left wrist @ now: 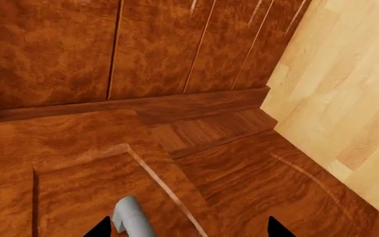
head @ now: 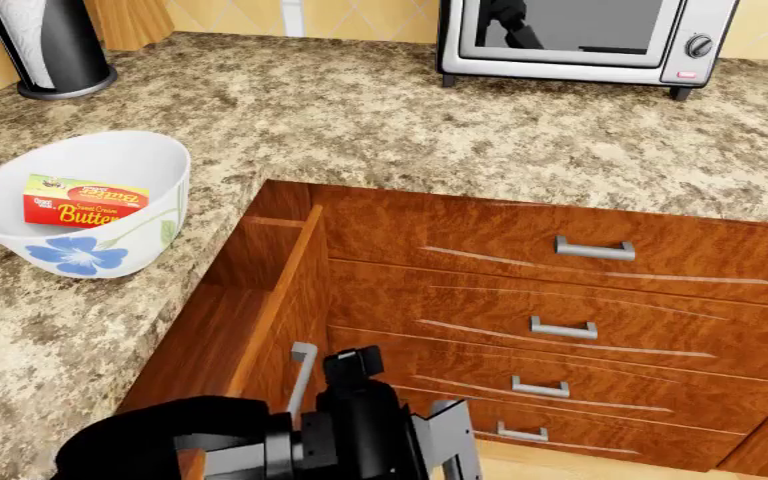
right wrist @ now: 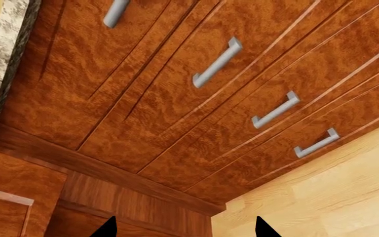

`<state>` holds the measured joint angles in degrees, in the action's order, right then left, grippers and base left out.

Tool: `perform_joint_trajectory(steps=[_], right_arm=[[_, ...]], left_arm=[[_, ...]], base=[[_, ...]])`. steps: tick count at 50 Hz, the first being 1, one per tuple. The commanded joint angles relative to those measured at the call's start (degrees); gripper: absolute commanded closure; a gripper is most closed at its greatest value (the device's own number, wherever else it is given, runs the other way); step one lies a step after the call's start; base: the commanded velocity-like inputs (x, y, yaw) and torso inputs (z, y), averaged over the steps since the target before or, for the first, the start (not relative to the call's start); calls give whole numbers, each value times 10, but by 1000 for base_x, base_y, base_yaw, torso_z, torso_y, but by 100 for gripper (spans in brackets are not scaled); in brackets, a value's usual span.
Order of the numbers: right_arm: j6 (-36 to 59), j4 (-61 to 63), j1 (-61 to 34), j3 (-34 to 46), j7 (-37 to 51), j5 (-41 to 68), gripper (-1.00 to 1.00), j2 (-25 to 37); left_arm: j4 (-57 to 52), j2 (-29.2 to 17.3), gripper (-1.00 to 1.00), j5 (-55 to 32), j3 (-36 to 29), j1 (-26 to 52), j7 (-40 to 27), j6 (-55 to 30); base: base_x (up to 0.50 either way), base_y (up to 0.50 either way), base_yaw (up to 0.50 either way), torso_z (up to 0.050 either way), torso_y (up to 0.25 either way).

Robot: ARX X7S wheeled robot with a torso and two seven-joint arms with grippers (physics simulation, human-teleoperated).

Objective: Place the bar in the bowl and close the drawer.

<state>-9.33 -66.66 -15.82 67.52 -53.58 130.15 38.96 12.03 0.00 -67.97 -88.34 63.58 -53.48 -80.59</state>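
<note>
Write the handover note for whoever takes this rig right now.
Left pincer: open, empty, right by the drawer's handle.
Right pincer: open, empty, facing the closed drawer fronts.
Bar: lying inside the bowl on the counter. Done.
Drawer: pulled out at the counter's corner, its box looks empty.
Left to do: push the drawer shut, probably with the left pincer against its front.

The bar [head: 85, 201], a red box with a yellow "Butter" top, lies tilted inside the bowl [head: 84, 252], white with a blue flower, at nine o'clock in the head view. The reddish-brown drawer [head: 281, 300] stands pulled open between seven and eight o'clock, its short metal handle [head: 301, 378] facing outward.
</note>
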Motion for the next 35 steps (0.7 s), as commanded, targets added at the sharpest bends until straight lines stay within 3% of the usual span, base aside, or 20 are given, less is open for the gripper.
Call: perform_joint_trajectory(steps=[1, 8, 17, 25, 35], right_arm=[[12, -28, -8, 1, -11, -1, -100, -11], [-17, 42, 12, -7, 16, -2, -100, 18], [-1, 5, 2, -5, 3, -3, -100, 3], [9, -22, -2, -5, -10, -2, -100, -8], [-15, 37, 16, -12, 13, -3, -100, 15]], left_arm=[[21, 0, -100, 56, 4, -15, 25, -22], [42, 0, -100, 65, 6, -18, 20, -23], [57, 0, -100, 60, 5, -21, 13, -16], [72, 0, -100, 98, 7, -35, 52, -17], [100, 0, -100, 159, 9, -49, 112, -8]], base=[[0, 0, 0, 0, 0], [0, 0, 0, 0, 0], [0, 0, 0, 0, 0], [0, 0, 0, 0, 0], [0, 0, 0, 0, 0]])
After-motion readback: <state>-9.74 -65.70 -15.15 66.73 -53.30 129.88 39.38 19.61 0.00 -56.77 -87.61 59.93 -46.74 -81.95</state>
